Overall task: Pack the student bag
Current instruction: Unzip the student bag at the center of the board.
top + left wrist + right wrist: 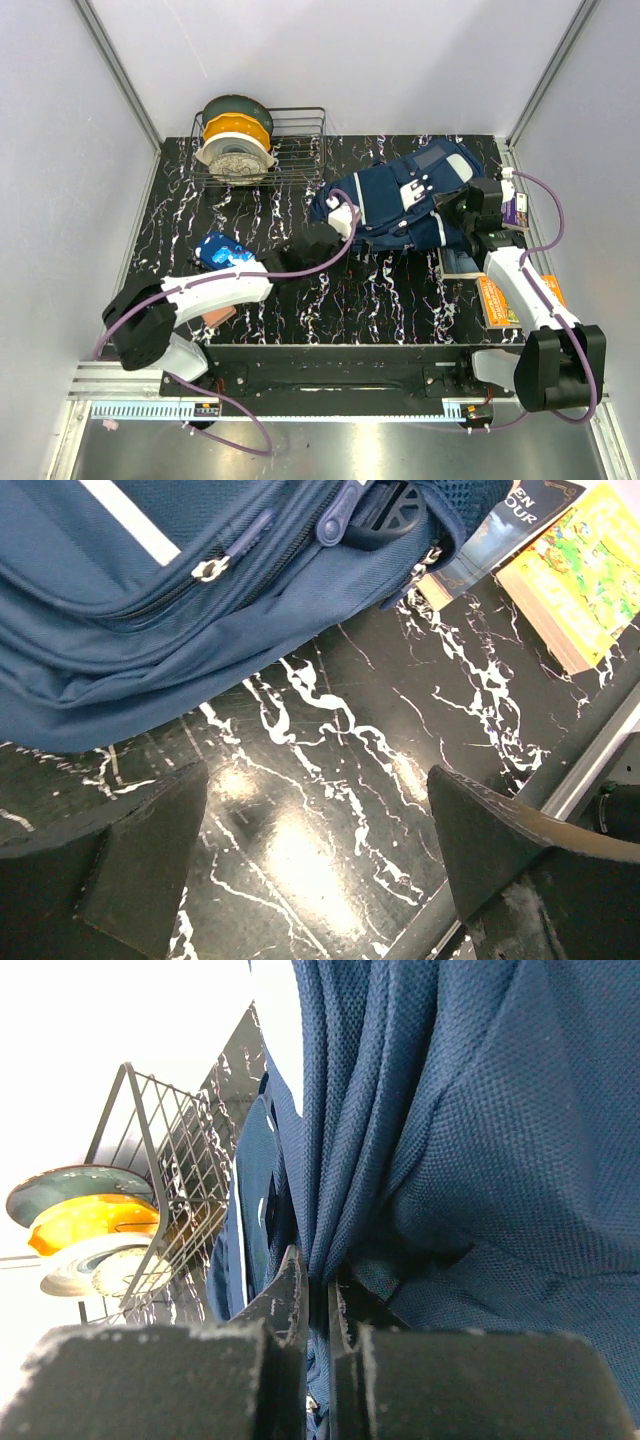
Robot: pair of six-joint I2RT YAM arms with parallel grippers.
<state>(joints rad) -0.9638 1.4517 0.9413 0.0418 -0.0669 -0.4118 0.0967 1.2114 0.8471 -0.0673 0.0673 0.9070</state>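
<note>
The right tool (318, 1285) clenches a fold of the student bag (395, 205), probably to steady it; the left tool (315, 790) hovers released just beside the bag.

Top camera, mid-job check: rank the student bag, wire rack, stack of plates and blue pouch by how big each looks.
Largest to smallest in the top view:
1. student bag
2. wire rack
3. stack of plates, standing inside the rack
4. blue pouch, clearly smallest

navy student bag (400, 200) w/ white stripe, blk-white marbled table (300, 290)
</note>
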